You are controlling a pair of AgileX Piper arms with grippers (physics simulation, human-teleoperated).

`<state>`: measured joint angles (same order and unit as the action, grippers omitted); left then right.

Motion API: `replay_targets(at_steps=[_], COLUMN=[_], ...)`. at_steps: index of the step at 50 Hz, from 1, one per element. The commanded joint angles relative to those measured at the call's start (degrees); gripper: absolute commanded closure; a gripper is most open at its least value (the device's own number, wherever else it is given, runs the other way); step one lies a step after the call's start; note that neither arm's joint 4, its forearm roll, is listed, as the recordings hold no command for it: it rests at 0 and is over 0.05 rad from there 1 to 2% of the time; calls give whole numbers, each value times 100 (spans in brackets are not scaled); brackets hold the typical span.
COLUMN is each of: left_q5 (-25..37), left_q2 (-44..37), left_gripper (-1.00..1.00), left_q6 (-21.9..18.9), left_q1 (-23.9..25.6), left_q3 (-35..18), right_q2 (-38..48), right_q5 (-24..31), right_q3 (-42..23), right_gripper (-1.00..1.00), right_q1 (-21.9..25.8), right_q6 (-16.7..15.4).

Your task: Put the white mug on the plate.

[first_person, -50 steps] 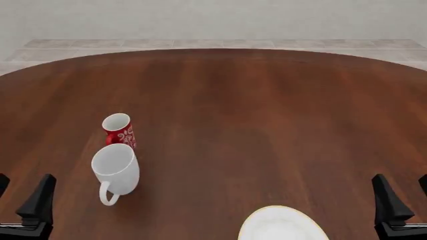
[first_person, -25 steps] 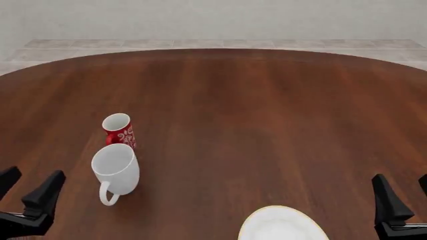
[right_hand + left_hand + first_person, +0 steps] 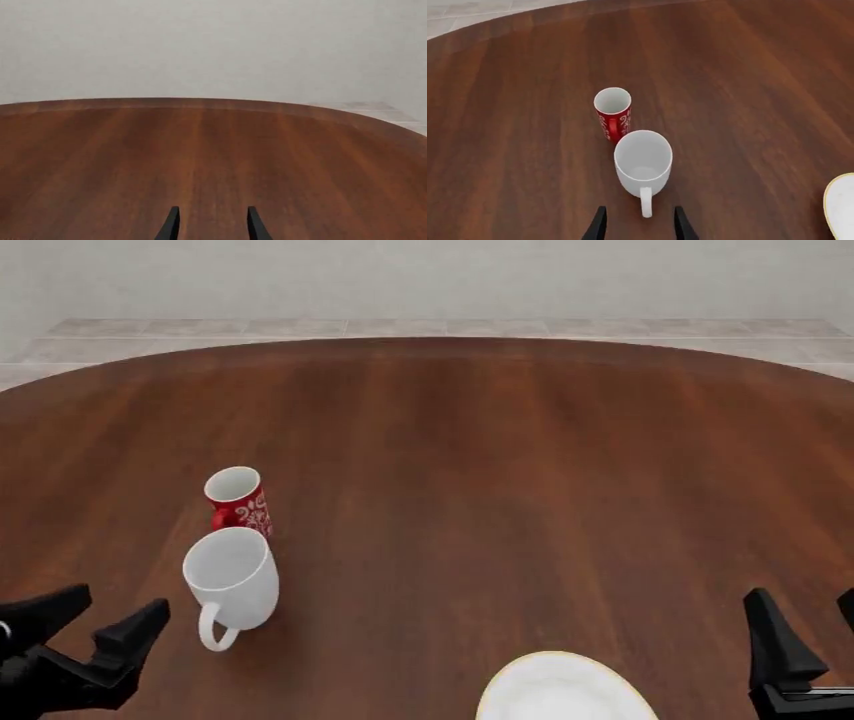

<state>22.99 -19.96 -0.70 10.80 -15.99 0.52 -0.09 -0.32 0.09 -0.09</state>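
The white mug (image 3: 232, 578) stands upright on the table at the left, its loop handle toward the near edge; it also shows in the left wrist view (image 3: 642, 162). My left gripper (image 3: 110, 612) hangs open just left of and nearer than the mug, fingers apart and empty, and in the left wrist view (image 3: 637, 219) it lines up with the handle. The plate (image 3: 565, 690), white with a gold rim, lies at the near edge right of centre, partly cut off; its edge (image 3: 840, 202) shows in the left wrist view. My right gripper (image 3: 801, 615) stays open at the near right (image 3: 210, 219).
A smaller red mug (image 3: 238, 499) with white pattern stands directly behind the white mug, almost touching it; it shows in the left wrist view (image 3: 613, 113). The dark wooden table (image 3: 507, 460) stretches far and right, ending at a curved far edge before a tiled floor.
My left gripper has swung right and turned toward the white mug. The right gripper, both mugs and the plate have not moved.
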Motion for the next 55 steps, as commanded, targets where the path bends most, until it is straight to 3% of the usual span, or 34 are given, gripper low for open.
replay_targets(at_steps=[1, 55], left_q5=[-142, -1409], left_q2=[-596, -2671], left_gripper=[-100, -100], left_q6=[-133, 391], left_q1=[60, 177], left_q3=[-37, 275], right_q2=[-10, -8], right_q5=[2, 2], right_q3=[5, 5], right_gripper=[-100, -100], right_q1=[-10, -8], right_q6=[8, 7])
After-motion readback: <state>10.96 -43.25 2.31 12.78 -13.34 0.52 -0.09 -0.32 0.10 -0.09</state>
